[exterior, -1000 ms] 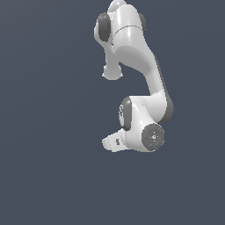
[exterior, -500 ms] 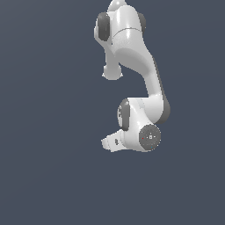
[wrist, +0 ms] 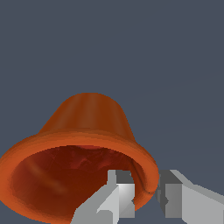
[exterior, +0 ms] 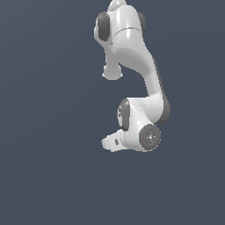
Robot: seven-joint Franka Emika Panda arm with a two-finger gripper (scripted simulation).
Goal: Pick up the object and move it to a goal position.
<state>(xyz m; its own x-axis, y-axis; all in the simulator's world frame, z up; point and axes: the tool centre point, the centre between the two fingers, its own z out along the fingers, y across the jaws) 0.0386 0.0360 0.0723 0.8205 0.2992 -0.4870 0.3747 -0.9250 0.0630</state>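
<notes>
The object, a small orange-red cup [wrist: 87, 127] with ribbed tapered sides and a thick rim, fills the wrist view with its open mouth toward the camera. My gripper [wrist: 144, 178] is shut on the rim: one finger [wrist: 121, 192] is inside the mouth and the other finger [wrist: 173, 194] is outside the wall. In the exterior view the white arm hangs folded, with the hand [exterior: 110, 143] pointing to the exterior view's left. The cup is hidden there.
A plain dark grey-blue background surrounds the arm in both views. The elbow and wrist joints [exterior: 149, 136] sit close above the hand.
The wrist has shifted slightly toward the exterior view's left over the last second. The arm's pose is otherwise nearly the same.
</notes>
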